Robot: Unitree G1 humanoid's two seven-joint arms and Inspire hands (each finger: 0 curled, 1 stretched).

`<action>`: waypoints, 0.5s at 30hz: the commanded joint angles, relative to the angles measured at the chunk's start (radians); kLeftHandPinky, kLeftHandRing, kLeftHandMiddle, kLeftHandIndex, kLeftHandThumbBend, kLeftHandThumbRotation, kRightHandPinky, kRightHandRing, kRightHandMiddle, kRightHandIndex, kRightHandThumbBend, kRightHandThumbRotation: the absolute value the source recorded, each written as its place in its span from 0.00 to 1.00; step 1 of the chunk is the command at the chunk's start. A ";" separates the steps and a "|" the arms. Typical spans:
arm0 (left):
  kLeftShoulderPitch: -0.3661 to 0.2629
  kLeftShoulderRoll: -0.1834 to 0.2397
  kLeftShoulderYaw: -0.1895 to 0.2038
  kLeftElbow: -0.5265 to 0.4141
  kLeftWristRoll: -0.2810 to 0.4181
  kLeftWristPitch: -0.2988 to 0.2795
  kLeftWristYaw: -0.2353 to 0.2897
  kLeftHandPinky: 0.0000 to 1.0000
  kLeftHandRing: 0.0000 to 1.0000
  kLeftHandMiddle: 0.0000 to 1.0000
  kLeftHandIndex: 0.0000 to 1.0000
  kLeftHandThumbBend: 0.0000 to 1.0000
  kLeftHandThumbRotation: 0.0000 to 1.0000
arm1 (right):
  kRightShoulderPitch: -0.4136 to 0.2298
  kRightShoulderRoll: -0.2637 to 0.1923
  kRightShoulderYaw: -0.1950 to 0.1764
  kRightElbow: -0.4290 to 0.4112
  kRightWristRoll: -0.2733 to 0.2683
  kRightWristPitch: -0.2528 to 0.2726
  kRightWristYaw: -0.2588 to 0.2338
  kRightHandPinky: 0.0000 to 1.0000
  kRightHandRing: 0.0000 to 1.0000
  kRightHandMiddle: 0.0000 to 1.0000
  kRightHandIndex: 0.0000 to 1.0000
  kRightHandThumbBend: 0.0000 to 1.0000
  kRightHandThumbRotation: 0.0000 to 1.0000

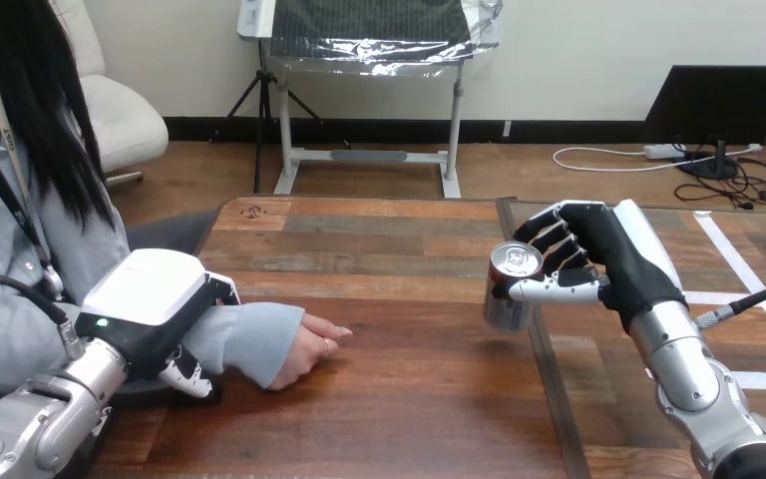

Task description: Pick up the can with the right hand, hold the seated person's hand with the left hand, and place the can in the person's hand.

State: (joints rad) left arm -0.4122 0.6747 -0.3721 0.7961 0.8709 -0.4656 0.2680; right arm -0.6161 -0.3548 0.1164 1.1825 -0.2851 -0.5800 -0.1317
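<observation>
In the head view, at centre right of the frame, the robot's right hand (626,261) had its fingers and thumb wrapped round the small silver metal can (508,299), which looked just clear of the brown wooden tabletop (399,409), so the pick-up seemed done. At lower left, the left hand (150,291) lay over the person's grey-sleeved forearm (254,339) with fingers curled round it, while the person's hand (309,351) rested on the tabletop, well apart from the can. Carrying the can across and placing it in that hand remained, by my judgement.
</observation>
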 commanded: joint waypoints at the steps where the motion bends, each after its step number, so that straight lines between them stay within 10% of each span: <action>1: -0.043 -0.001 0.002 0.010 -0.023 -0.008 0.031 0.47 0.52 0.55 0.58 1.00 0.00 | -0.046 -0.014 -0.023 -0.064 0.016 -0.037 -0.010 0.39 0.44 0.50 0.53 0.78 0.00; 15: -0.042 -0.004 0.003 0.008 -0.030 -0.010 0.027 0.48 0.52 0.56 0.59 0.99 0.01 | -0.045 -0.005 -0.029 -0.041 0.030 -0.044 0.010 0.39 0.43 0.50 0.53 0.77 0.00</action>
State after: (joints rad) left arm -0.4122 0.6744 -0.3750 0.8123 0.8672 -0.4779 0.2767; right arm -0.6161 -0.3550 0.1163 1.1792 -0.2814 -0.5885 -0.1259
